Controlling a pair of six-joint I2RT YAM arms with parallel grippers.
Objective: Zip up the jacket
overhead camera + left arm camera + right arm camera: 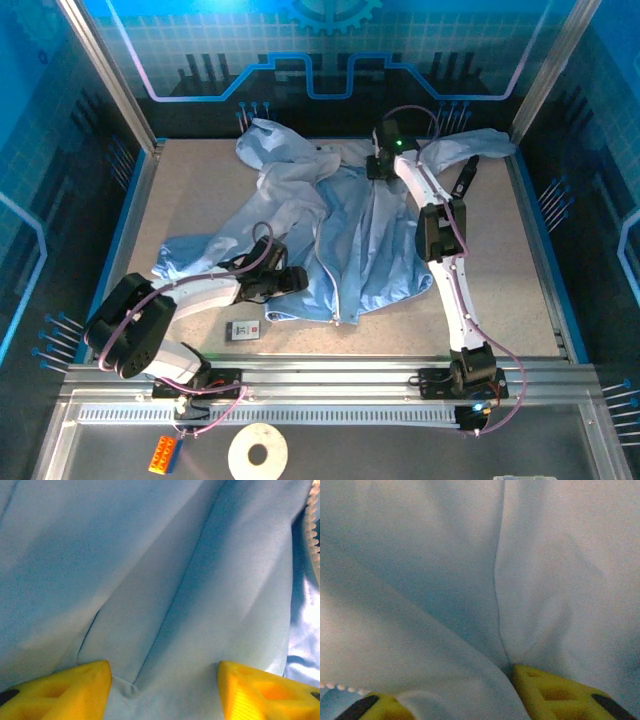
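Note:
The light-blue jacket [370,250] lies spread and crumpled across the table, its pale zipper strip [335,270] running down the front. My left gripper [298,280] rests on the lower left hem. Its yellow fingers [75,690] stand apart on flat fabric [150,580], a small pucker by the left one and zipper teeth [314,535] at the right edge. My right gripper [374,168] sits at the jacket's top near the collar. Its jaws are partly apart, and a fold of fabric [445,580] bulges between them against the right finger [555,695]. Zipper teeth [340,686] show at lower left.
A small white card [243,330] lies on the table just below the hem. Past the front rail sit a white tape roll [258,452] and an orange brick [165,455]. Blue walls with metal posts [105,75] enclose the table.

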